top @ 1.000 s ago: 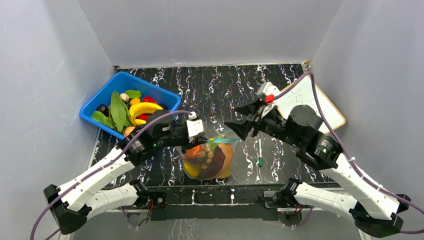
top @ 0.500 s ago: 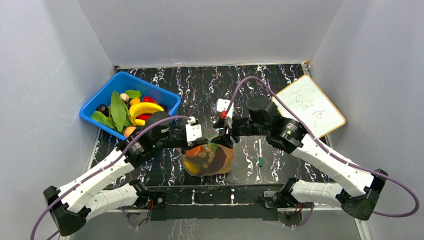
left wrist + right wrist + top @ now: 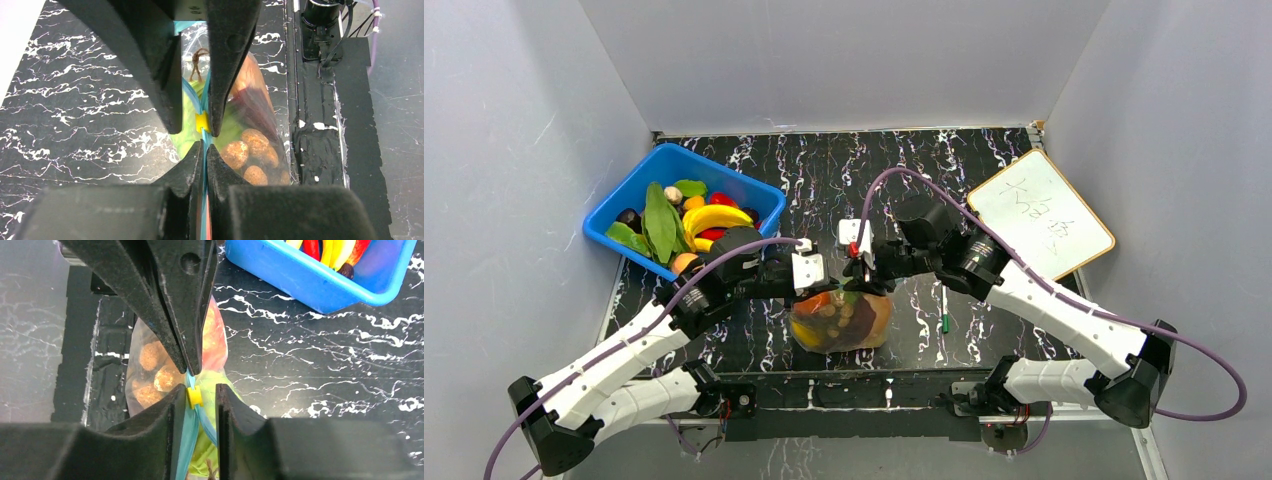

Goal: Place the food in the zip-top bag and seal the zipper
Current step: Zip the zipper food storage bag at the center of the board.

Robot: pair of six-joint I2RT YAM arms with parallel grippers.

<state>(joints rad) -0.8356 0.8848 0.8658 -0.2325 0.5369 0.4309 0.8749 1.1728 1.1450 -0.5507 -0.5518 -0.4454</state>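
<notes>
The bag (image 3: 839,322) sits on the black marbled table (image 3: 904,170) between the two arms, full of food (image 3: 249,150). The left gripper (image 3: 205,150) is clamped on the teal zipper (image 3: 186,437) along the bag's mouth. The right gripper (image 3: 200,387) meets it tip to tip, its jaws apart on either side of the yellow slider (image 3: 194,396). More food lies in the blue bin (image 3: 614,215), well apart at the far left.

Note for you: black, white-veined surface (image 3: 824,170). Blue bin (image 3: 629,192) at its far-left corner, whiteboard (image 3: 1039,215) along the right edge, green pen (image 3: 944,305) right of centre, filled zip-top bag (image 3: 839,320) mid near edge.
</notes>
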